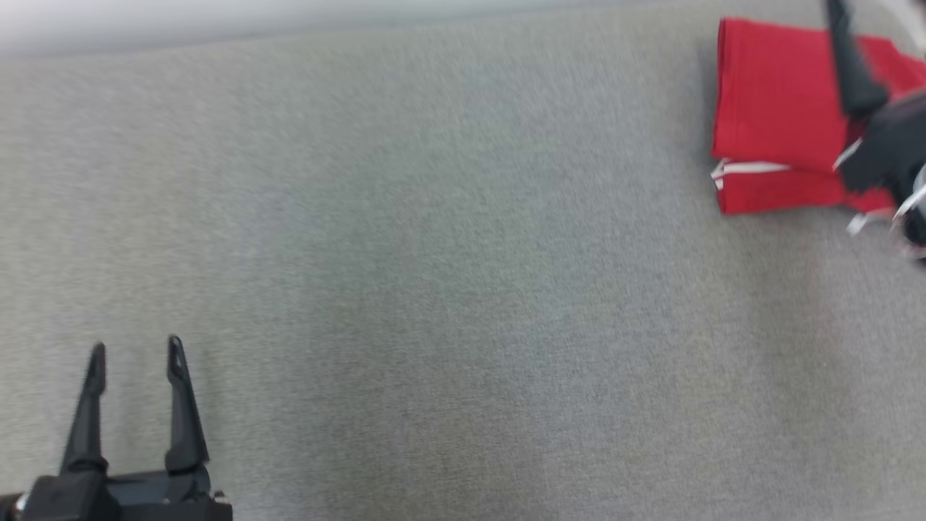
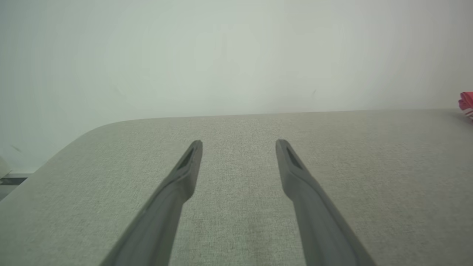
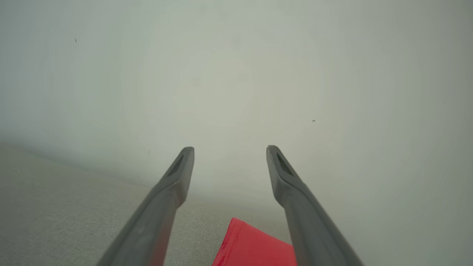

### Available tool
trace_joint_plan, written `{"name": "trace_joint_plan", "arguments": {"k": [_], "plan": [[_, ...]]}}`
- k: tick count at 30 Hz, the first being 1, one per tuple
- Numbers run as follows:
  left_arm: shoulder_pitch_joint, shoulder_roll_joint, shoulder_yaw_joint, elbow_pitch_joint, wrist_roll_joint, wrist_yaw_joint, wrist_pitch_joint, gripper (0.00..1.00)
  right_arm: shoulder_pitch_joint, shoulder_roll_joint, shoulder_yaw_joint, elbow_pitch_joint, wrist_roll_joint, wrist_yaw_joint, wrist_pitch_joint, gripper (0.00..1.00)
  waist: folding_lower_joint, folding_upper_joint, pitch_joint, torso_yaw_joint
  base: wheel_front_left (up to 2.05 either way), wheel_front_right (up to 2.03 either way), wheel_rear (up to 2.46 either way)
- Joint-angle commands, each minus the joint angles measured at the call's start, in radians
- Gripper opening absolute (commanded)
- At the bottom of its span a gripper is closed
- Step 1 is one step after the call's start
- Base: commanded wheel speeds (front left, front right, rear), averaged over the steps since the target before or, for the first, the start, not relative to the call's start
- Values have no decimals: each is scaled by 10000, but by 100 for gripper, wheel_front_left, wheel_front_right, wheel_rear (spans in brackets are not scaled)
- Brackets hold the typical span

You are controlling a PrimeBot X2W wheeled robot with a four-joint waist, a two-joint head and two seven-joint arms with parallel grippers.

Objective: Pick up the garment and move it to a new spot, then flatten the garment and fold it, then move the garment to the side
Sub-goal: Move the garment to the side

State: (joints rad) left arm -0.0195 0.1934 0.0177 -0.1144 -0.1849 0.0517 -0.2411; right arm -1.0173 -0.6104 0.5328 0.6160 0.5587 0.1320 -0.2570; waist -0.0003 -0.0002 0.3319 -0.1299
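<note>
The garment (image 1: 774, 116) lies at the far right of the grey table (image 1: 434, 289), a flat red packet that looks already folded, with a white cord running across its near part. Its left edge is straight and runs away from us. We cannot settle its long axis, because the right side is hidden behind the arm and cut by the picture's edge.

The right fingers (image 1: 855, 76) hang directly over that packet. In the right wrist view they stand well apart with nothing between them, their tips aimed at the pale wall (image 3: 236, 74) beyond the table, while a red corner shows low down between their roots. So the cloth sits below and behind the tips, not ahead of them. We judge the tips to be off the fabric, though the blur in the head view leaves contact unsure.

The left fingers (image 1: 184, 412) are also spread and empty, low at the near left, pointing across bare table. From the left wrist view the garment is just a red scrap at the far right edge, well apart from them.

We read the fold as done and the garment as set aside, or nearly so. If it needs 1 more nudge, the right arm is plainly the nearer; it would have to tip its fingers down and back toward the cloth, since they now point past it. The left arm would have to cross the whole table.
</note>
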Motion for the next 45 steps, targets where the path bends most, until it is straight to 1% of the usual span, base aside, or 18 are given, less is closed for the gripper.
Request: {"name": "trace_joint_plan", "arguments": {"k": [1, 4, 5, 8, 14, 23, 24, 28, 34, 41, 45], "plan": [[188, -107, -6, 149, -77, -8, -92, 100, 539, 160, -161, -159, -98, -27, -47, 100, 3, 2, -800, 551, 0, 0, 0], [304, -209, -40, 412, -133, -15, -162, 100, 1508, 446, -537, -493, -199, -28, -62, 100, 3, 2, -1151, 684, 0, 0, 0], [383, -263, -46, 534, -139, -15, -186, 100, 2139, 664, -916, -724, -244, -28, -70, 100, 3, 2, -1344, 745, 0, 0, 0], [437, -304, -53, 625, -150, -25, -207, 100, 3096, 1119, -1555, -1122, -331, -28, -68, 100, 3, 2, -1556, 779, 0, 0, 0], [409, -398, -147, 730, -96, -64, -238, 100, 4885, 1849, -2533, -2145, -863, -26, 44, 100, 3, 2, -1734, 838, 0, 0, 0], [32, -479, -399, 1069, -2, -278, -244, 100, 7392, 2917, -3676, -3960, -1798, -26, 427, 100, 3, 2, -2036, 982, 0, 0, 0], [32, -479, -399, 1069, -2, -278, -244, 100, 7392, 2917, -3676, -3960, -1798, -26, 427, 100, 3, 2, -2036, 982, 0, 0, 0], [-3, -526, -424, 1204, 30, -309, -246, 100, 8401, 3405, -3980, -4670, -2197, -26, 509, 100, 3, 2, -2239, 1003, 0, 0, 0], [223, -523, -456, 1390, 74, -376, -240, 100, 9608, 4098, -4326, -5312, -2588, -26, 634, 100, 3, 2, -2619, 1070, 0, 0, 0], [475, -524, -488, 1629, 35, -382, -241, 100, 10589, 4777, -4660, -5662, -2969, -26, 703, 100, 3, 2, -3018, 1196, 0, 0, 0], [686, -548, -581, 1795, 13, -403, -241, 100, 11024, 5016, -4798, -5715, -3039, -26, 737, 100, 3, 2, -3316, 1290, 0, 0, 0]]}}
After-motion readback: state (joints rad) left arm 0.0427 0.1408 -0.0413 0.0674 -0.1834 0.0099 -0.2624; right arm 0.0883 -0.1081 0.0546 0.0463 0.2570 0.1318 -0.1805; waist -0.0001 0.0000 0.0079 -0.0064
